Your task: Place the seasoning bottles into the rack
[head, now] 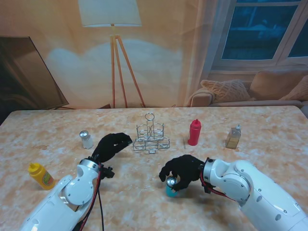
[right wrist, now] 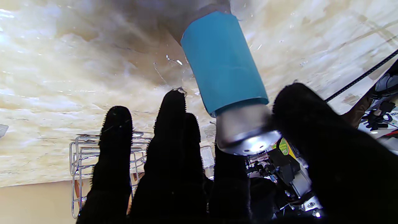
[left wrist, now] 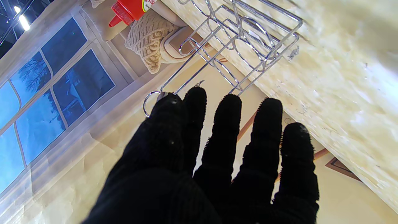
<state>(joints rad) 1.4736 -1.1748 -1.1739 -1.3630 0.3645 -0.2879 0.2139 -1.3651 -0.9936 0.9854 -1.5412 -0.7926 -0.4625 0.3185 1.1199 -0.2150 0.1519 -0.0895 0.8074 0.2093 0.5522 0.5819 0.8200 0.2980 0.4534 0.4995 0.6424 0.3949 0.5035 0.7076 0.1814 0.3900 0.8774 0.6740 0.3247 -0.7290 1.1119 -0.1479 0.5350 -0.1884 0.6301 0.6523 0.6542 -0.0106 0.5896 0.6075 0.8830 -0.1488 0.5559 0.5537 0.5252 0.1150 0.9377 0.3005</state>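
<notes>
Closing on the teal shaker (head: 170, 189), the right hand (head: 181, 172) has thumb and fingers around its silver cap.
The shaker stands on the table (head: 269, 130), nearer to me than the wire rack (head: 151, 133); left hand (head: 111, 146) is spread, holding nothing, just beside the rack.

Marble-pattern table (head: 269, 125), beige with tan veins, spans the whole width of the stand view. Behind it hangs a printed room backdrop (head: 62, 62), warm cream. Floor lamp (head: 111, 19) on it: white shade, wooden tripod legs spreading down to the table edge. Dark flat panel (head: 24, 72) leans at far left. Window (head: 262, 31) at upper right, white frame, blue night panes. Under it a beige sofa (head: 250, 94) with a knitted cushion (head: 226, 89) and a second cushion near the right edge.
</notes>
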